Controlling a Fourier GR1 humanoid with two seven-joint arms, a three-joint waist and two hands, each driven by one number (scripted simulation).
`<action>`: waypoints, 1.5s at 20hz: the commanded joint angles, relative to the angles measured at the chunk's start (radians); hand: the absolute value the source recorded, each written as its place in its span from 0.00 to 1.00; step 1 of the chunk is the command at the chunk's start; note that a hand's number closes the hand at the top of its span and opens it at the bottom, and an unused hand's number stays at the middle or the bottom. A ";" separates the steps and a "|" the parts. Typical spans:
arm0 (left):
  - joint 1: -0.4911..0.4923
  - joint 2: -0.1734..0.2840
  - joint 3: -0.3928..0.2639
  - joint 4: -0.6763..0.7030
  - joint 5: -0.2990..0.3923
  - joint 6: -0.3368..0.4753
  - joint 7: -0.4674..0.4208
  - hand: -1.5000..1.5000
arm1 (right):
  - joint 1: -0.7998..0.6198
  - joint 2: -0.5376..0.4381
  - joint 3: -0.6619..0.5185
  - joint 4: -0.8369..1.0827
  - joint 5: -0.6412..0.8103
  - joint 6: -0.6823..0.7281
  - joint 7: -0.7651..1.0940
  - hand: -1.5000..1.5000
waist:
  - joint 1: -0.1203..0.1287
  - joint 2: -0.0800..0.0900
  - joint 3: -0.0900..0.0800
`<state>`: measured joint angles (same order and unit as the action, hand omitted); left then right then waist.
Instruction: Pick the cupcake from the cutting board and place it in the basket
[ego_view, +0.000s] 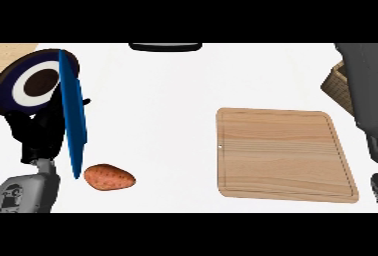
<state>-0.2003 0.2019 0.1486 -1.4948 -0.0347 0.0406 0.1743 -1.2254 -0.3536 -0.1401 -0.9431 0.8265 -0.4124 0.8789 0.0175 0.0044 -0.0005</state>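
No cupcake lay on the cutting board (284, 155); I couldn't find it, likely because my right forearm (362, 95) crossed the basket (336, 82) right of the board, hand out of frame. The left hand (33, 135), far left of the board: state untellable.

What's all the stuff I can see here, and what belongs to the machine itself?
Cutting board: one, light wood, bare, right of centre on the white counter.
Sweet potato: one, orange-brown, lower left on the counter.
Basket: one, woven tan, right edge, mostly hidden.
Plate: one, dark blue, white and brown rings, far left.
Blue panel: one, thin, edge-on, beside the plate.
Dark object: one, top edge, cut off.
Cupcake: none visible.
Left robot hand: black, at the plate.
Right arm: dark grey, right edge; hand not visible.
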 joint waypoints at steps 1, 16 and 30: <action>-0.056 0.009 0.025 0.054 0.016 -0.005 -0.012 0.50 | -0.013 -0.041 -0.040 0.134 -0.034 -0.009 -0.120 1.00 | -0.002 0.003 0.000; -0.030 -0.010 0.008 0.035 -0.006 0.009 -0.010 0.50 | 0.026 -0.193 -0.151 0.409 -0.087 0.009 -0.300 1.00 | -0.003 0.001 0.001; 0.003 -0.033 -0.018 -0.001 -0.024 0.017 -0.014 0.50 | 0.094 -0.320 0.109 0.472 0.166 0.126 -0.500 1.00 | 0.006 0.004 -0.002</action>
<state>-0.2078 0.1935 0.1490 -1.4901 -0.0453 0.0429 0.1732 -1.1461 -0.6387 -0.1692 -0.4786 0.8482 -0.3103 0.4212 0.0140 0.0082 -0.0030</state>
